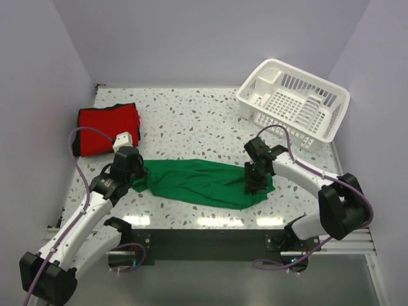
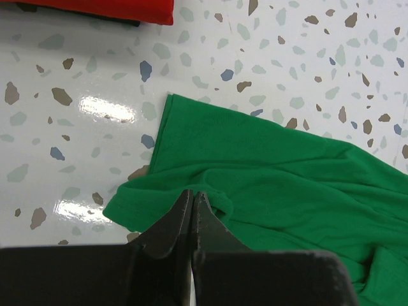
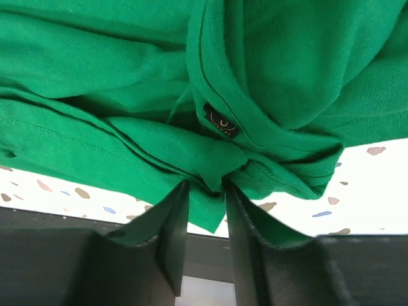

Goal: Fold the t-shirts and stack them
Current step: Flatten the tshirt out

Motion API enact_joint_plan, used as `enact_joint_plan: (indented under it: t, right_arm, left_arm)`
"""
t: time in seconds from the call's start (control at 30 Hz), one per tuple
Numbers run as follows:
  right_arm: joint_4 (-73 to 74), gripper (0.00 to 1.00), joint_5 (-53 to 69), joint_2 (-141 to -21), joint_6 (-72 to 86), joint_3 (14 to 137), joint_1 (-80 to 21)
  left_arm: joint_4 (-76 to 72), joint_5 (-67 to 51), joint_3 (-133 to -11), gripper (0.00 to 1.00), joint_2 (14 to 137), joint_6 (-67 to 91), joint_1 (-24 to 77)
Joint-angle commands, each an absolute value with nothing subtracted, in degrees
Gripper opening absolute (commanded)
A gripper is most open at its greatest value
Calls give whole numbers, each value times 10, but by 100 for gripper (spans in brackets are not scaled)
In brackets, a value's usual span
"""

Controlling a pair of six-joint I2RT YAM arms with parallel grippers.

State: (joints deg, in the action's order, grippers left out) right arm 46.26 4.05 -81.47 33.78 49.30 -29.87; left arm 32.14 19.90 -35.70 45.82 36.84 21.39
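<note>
Table (image 1: pixel 191 121): white top with grey, brown and blue terrazzo flecks, glossy, bearing bright patches of reflected overhead light (image 1: pixel 217 221) near the front edge. Walls (image 1: pixel 191 38): plain pale lavender, enclosing three sides. White slatted plastic basket (image 1: pixel 310 76) at the far right corner.

White-shelled left arm (image 1: pixel 83 220) and right arm (image 1: pixel 298 169), black joints, purple cables (image 1: pixel 79 167), dark wedge-shaped jaws

Bright, even light falls from above. The glossy table (image 1: pixel 191 121) throws white glare patches along its near edge and in the left wrist view. Shadows are faint and soft. The green shirt (image 3: pixel 95 57) is sharp; the left gripper (image 2: pixel 192 193) and right gripper (image 3: pixel 206 185) look dark and slightly blurred.
</note>
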Motion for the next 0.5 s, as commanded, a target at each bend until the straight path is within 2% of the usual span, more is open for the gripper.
enact_joint_plan:
  t: [0.0, 0.13, 0.47]
  right_arm:
    - [466, 30, 47, -821, 339, 490, -297]
    - [482, 23, 42, -820, 339, 498, -297]
    - [547, 18, 16, -793, 350, 519, -297]
  left_arm:
    - [294, 200, -367, 0, 459, 356, 210]
    - [290, 199, -367, 0, 463, 356, 210]
    - [284, 198, -367, 0, 469, 359, 211]
